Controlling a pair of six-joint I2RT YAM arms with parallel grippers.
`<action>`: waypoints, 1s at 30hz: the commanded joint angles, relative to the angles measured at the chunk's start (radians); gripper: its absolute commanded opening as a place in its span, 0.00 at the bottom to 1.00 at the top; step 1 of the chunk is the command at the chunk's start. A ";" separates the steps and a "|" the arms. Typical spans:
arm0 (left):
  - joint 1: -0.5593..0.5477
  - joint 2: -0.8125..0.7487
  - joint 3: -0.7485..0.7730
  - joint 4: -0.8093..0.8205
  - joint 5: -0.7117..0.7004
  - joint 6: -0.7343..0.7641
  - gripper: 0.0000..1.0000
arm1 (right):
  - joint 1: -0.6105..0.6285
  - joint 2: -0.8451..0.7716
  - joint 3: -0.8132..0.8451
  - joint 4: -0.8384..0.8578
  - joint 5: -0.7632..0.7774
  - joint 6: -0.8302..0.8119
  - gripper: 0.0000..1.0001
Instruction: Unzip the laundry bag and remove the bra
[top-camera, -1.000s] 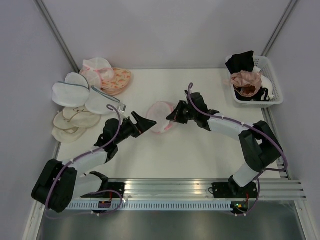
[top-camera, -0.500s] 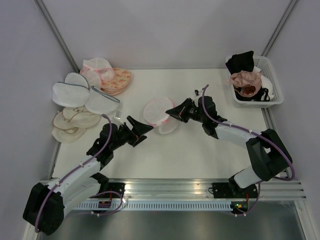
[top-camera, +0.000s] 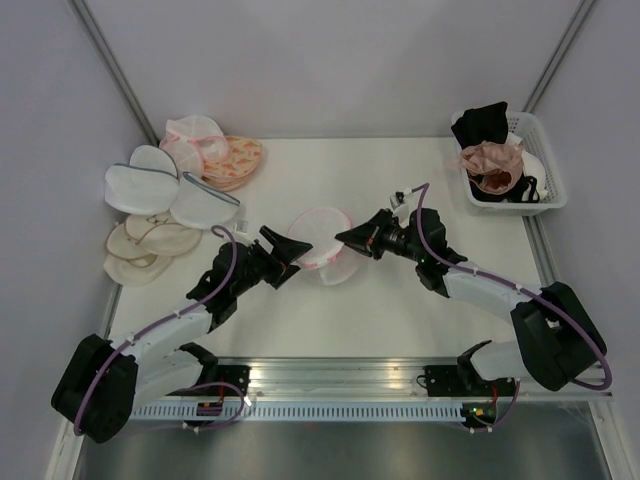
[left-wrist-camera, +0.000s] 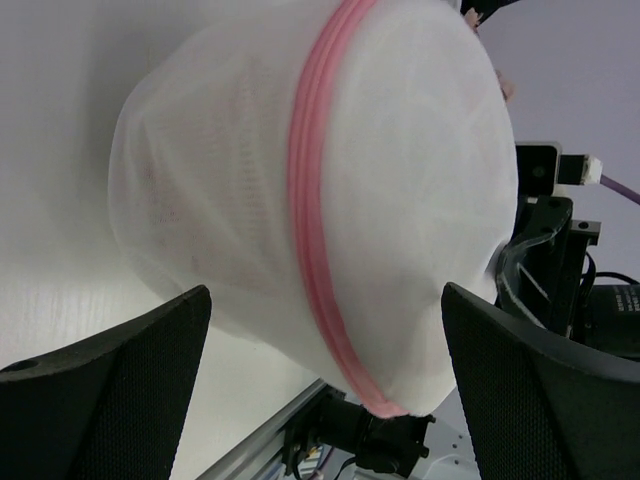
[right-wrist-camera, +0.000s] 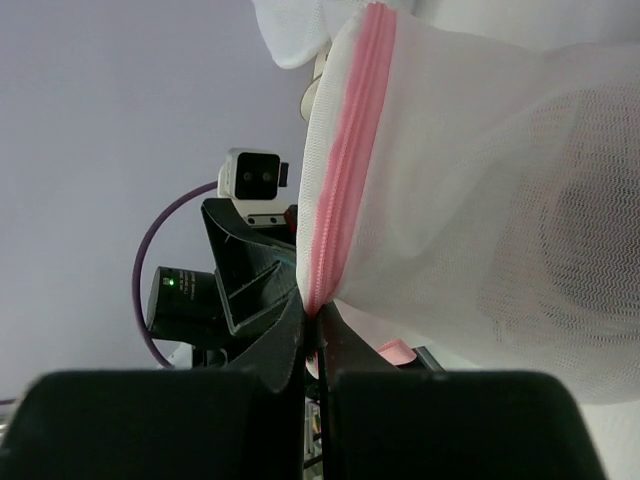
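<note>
The laundry bag (top-camera: 322, 238), a white mesh half-dome with a pink zipper rim (left-wrist-camera: 308, 200), hangs mid-table between both grippers. My right gripper (top-camera: 352, 238) is shut on the lower end of the zipper rim (right-wrist-camera: 345, 180) and its fingertips (right-wrist-camera: 300, 335) pinch that edge. My left gripper (top-camera: 290, 249) stands open just left of the bag. Its two black fingers (left-wrist-camera: 110, 395) flank the bag without touching it. The bra is hidden inside. Only a dim darker patch (right-wrist-camera: 585, 225) shows through the mesh.
Several white mesh bags with blue-grey trim (top-camera: 150, 190) and beige pouches (top-camera: 150, 245) lie at the left edge, with an orange-patterned pouch (top-camera: 235, 160) behind them. A white basket (top-camera: 545, 195) at the back right holds a black garment (top-camera: 480, 122) and a dusty-pink bra (top-camera: 490, 160).
The right arm swung nearer and turned the bag while keeping its grip. The left gripper pulled back, then returned close to the bag's left side, still open.
</note>
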 joint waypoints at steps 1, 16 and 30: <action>-0.012 0.011 0.050 0.086 -0.055 -0.068 1.00 | 0.012 -0.039 -0.018 0.062 -0.037 0.014 0.00; -0.016 0.047 0.039 0.160 0.012 -0.072 0.21 | 0.047 -0.032 0.037 -0.184 0.027 -0.260 0.04; 0.004 0.158 0.064 0.171 0.076 -0.067 0.02 | 0.052 -0.213 0.085 -0.534 0.082 -0.643 0.79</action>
